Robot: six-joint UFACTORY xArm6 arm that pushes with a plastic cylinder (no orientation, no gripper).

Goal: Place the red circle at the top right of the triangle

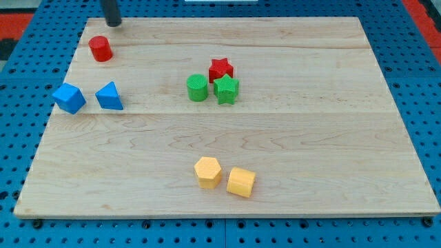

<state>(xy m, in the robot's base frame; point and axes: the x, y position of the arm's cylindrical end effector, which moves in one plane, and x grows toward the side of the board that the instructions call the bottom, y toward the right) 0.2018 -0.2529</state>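
Observation:
The red circle (100, 49) is a short red cylinder near the board's top left corner. The blue triangle (109, 96) lies below it, slightly to the view's right. My tip (113, 23) is the end of a dark rod at the view's top edge, just above and a little right of the red circle, apart from it by a small gap.
A blue cube-like block (69, 98) sits left of the triangle. A green circle (197, 88), a red star (220, 69) and a green star (226, 89) cluster at centre. A yellow hexagon (207, 171) and a yellow cube (241, 182) lie near the bottom. The wooden board (310, 124) rests on a blue pegboard.

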